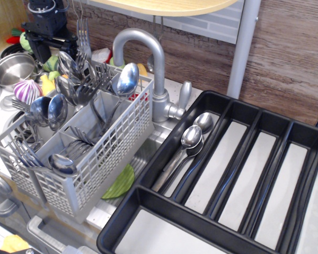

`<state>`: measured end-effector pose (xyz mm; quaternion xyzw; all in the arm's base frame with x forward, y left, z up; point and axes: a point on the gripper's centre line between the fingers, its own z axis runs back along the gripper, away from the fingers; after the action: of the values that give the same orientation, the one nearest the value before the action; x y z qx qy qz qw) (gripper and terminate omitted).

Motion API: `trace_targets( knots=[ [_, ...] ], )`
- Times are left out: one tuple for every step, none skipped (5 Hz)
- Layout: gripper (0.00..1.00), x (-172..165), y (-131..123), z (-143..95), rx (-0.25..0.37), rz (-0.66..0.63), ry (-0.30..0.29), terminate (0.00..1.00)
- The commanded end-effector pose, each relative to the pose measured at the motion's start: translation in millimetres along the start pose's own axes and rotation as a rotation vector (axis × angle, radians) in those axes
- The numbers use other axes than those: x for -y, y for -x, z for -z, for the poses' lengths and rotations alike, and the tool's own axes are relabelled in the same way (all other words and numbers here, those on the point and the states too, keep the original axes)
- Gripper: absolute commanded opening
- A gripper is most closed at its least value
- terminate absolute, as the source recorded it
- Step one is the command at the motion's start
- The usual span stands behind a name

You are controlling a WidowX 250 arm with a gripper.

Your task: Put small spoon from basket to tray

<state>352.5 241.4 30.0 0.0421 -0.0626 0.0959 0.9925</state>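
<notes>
Up top left, the black gripper hangs behind the basket; can't tell if its jaws are spread or pressed together. Basket's full of forks & spoons, small spoon hard to pick out. Tray on the right w/ three spoons in its left slot.

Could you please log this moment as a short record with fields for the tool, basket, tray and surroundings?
tool: black tool at the basket's far left corner, jaw state not readable
basket: grey mesh cutlery basket, holding spoons and forks upright in several compartments
tray: black cutlery tray, spoons lying in its leftmost long slot, other slots hold no cutlery
surroundings: silver faucet between basket and tray; steel pot far left
</notes>
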Motion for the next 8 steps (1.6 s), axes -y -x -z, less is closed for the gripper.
trace_targets(
  knots=[
    [0.00, -3.6, -13.1, -18.0, 0.062, -0.014, 0.097, 0.00],
    [0.00, -4.4, -9.9, -24.3, 0.084, -0.047, 0.211, 0.00],
    [0.00, 2.5, -5.8, -40.6, 0.067, -0.075, 0.259, 0.00],
    [0.00, 9.6, -3.9, -60.3, 0.024, -0.112, 0.272, 0.00],
    [0.00, 14.8, -2.6, -88.3, -0.007, -0.125, 0.241, 0.00],
    [0.00, 36.3, -10.4, -136.9, -0.043, 0.037, 0.102, 0.00],
    [0.00, 53.7, -14.5, -177.3, -0.076, 0.021, 0.006, 0.00],
    [0.00, 65.1, -9.7, -209.6, -0.111, -0.002, -0.045, 0.00]
  ],
)
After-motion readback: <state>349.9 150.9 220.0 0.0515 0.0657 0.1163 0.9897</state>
